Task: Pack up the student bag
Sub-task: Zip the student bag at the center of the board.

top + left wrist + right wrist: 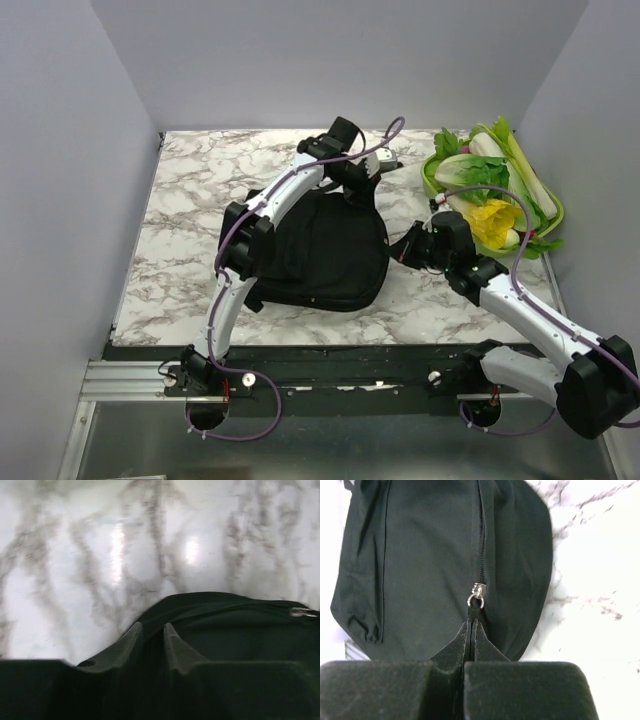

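Observation:
The black student bag (320,250) lies flat in the middle of the marble table. My left gripper (358,185) reaches over it to its far edge. In the left wrist view its jaws (152,630) stand almost closed, opening over the bag's black fabric (225,615). My right gripper (415,248) is at the bag's right edge. In the right wrist view it (471,625) is shut on the black zipper pull cord (477,611) just below the silver slider (478,589) of the bag (420,555). No books or other items to pack are in view.
A green tray (555,215) of leafy vegetables (490,180) stands at the back right, close to the right arm. Grey walls enclose the table on three sides. A second silver zipper pull (302,612) lies on the bag's edge.

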`<state>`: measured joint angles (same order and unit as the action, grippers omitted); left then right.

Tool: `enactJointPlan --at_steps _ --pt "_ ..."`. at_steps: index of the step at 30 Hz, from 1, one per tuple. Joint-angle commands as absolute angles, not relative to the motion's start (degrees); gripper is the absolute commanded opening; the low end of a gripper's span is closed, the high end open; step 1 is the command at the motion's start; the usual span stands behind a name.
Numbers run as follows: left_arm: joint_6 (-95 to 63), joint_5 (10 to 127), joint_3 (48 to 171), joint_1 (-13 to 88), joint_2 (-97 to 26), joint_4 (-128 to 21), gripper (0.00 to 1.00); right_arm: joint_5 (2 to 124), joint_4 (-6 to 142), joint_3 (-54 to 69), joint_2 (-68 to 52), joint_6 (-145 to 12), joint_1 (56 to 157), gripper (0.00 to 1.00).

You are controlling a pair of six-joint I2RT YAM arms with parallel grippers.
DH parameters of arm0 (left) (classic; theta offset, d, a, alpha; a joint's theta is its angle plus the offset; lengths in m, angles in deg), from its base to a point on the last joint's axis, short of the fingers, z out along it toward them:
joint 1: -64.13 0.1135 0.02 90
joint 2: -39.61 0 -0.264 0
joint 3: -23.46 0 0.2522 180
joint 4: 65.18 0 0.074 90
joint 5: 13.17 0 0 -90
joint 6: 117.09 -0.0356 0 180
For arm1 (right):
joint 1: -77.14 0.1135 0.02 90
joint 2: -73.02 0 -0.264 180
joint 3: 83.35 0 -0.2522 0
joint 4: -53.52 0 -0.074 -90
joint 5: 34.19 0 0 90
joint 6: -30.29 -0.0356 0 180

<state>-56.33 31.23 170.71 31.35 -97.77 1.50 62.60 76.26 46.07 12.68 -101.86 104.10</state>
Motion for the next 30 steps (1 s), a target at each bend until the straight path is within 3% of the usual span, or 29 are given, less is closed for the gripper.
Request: enactJointPlan --at_steps 1,4,13,20,24,30 --pt "-53.9 37.6 172.6 37.9 -97.2 -6.8 0.53 68.1 82.8 48.9 14.5 -102.4 106.8 0.01" --pt "-56.2 31.2 169.9 37.4 -94.8 -4.5 0.71 67.4 83.5 48.8 15.3 -102.0 106.9 0.01" --pt "-68.5 23.0 165.6 31.0 -92.0 2.9 0.73 66.4 84.8 45.7 14.1 -101.9 106.9 0.01" --pt "-73.6 21.8 167.3 25.7 -94.3 4.6 0.77 63.8 82.1 50.0 16.0 -103.9 106.9 0.01" --pt "-76.5 25.1 169.1 23.9 -97.0 5.6 0.73 63.2 81.5 50.0 16.2 -103.9 106.8 0.01" --pt "-82.1 31.5 168.9 23.2 -98.0 8.4 0.49 62.5 81.6 49.0 16.1 -103.7 106.9 0.01"
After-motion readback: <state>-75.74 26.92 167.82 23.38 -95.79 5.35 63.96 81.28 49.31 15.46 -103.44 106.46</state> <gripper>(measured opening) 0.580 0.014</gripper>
